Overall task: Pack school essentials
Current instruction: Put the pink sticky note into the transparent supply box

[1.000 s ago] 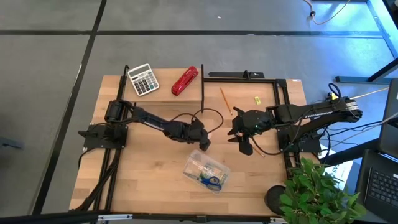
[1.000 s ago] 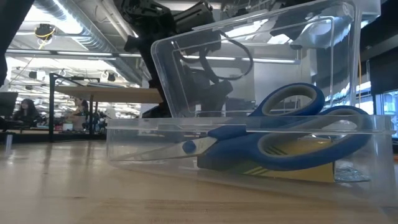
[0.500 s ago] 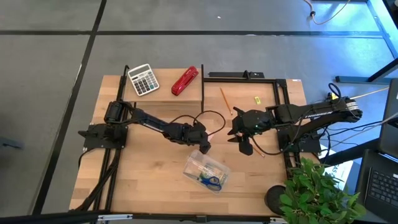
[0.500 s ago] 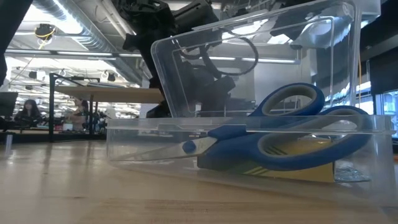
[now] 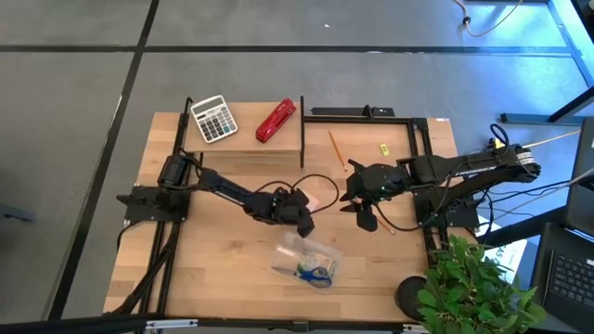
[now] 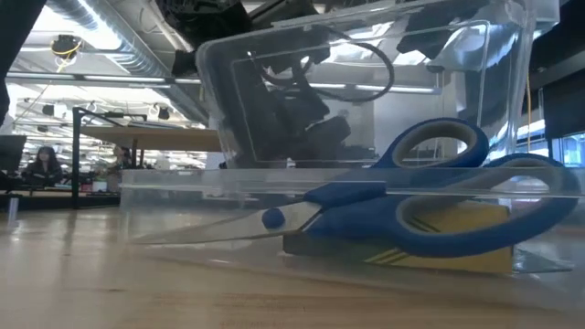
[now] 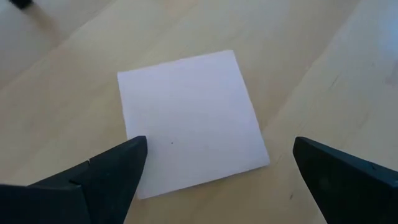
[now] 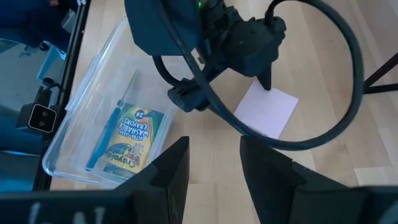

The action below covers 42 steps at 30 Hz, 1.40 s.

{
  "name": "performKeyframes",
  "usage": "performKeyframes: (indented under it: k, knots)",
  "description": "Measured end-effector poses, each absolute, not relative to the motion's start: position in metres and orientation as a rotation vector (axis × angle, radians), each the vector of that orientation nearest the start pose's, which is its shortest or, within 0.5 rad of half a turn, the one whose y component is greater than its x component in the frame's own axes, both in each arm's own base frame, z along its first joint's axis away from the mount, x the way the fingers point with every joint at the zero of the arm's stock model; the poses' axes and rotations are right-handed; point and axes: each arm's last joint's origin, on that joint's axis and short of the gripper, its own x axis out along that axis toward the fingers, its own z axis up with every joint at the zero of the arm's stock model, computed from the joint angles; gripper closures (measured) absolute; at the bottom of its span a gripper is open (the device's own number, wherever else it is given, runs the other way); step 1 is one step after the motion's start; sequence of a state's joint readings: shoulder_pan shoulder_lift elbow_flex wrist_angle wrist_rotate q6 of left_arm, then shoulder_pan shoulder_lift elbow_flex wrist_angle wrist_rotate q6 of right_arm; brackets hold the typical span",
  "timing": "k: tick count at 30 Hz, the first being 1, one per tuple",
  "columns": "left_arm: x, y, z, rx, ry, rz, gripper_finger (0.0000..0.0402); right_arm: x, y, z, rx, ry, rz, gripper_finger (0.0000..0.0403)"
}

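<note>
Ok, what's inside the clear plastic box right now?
Inside the clear box: blue-handled scissors and a crayon pack. Whatever lies beneath them is covered.

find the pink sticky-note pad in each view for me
High view: pink sticky-note pad at table centre, between the two arms.
Low view: not in it.
Left wrist view: pad fills the middle, between the open left tool's tips.
Right wrist view: pad beyond the left arm.
Shared landmark: left tool.

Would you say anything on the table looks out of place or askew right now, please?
The clear box sits skewed to the table edge, with the scissors inside. A pencil and a small yellow piece lie loose at the back, and the pink note pad lies unpacked below the left gripper.
</note>
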<state>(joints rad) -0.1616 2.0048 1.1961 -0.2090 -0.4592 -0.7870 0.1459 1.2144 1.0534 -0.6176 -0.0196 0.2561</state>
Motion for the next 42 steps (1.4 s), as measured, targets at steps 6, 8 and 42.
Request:
performKeyframes:
  k: [6, 8, 42]
  knots:
    - [0.389, -0.050, 0.136, -0.457, 0.772, 0.635, 0.0002, 0.246, 0.037, 0.303, 0.193, 0.792, 0.057, 0.0258]
    - [0.390, -0.048, 0.140, -0.469, 0.799, 0.632, 0.0002, 0.246, 0.037, 0.303, 0.192, 0.790, 0.058, 0.0258]
    - [0.410, -0.017, 0.168, -0.586, 1.022, 0.697, 0.0001, 0.247, 0.037, 0.304, 0.195, 0.771, 0.060, 0.0258]
